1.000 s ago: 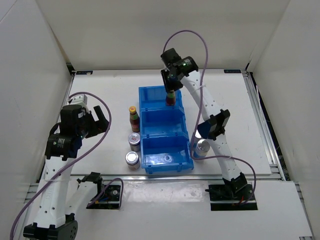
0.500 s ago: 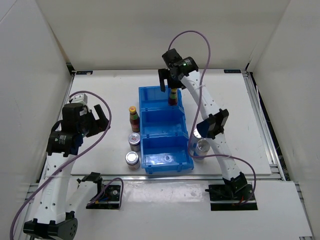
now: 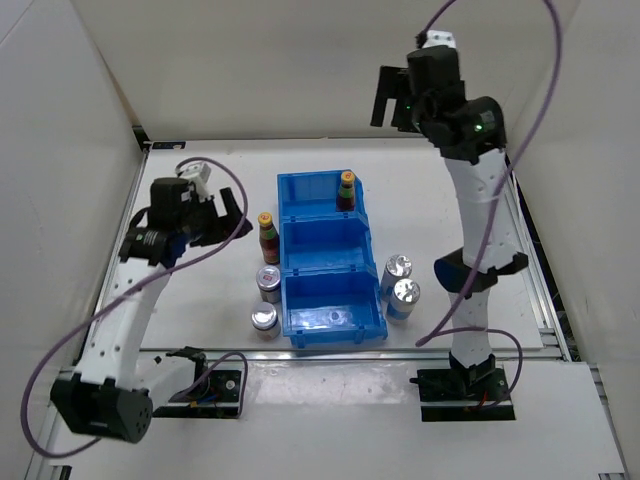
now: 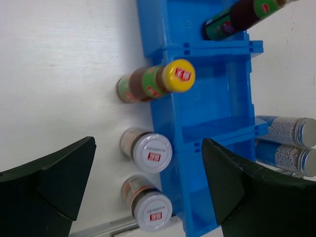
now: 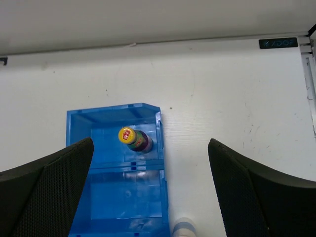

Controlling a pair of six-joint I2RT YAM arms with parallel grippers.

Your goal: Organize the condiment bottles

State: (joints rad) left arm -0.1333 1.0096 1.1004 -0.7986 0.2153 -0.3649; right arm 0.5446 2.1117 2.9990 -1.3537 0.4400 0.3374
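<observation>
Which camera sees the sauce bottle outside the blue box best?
The left wrist view: the bottle is close, its label and yellow cap clear. The top view shows the bottle small; the right wrist view misses it.

Between the left gripper [image 4: 148,142] jaws I read the bin [image 4: 148,29] as glossy moulded blue plastic, slightly translucent. Outer bottle [image 4: 155,83], just ahead of the jaws: dark glossy body, printed label, smooth yellow cap. The two cans [image 4: 153,150] nearer the jaws carry pale lids with a dull sheen. Left fingers [image 4: 44,182]: smooth matt black. Right gripper [image 5: 150,143] fingers [image 5: 39,192]: black, finely dotted texture. Beyond them the table [image 5: 237,98] is matt white and faintly speckled. Binned bottle [image 5: 134,138]: shiny.
</observation>
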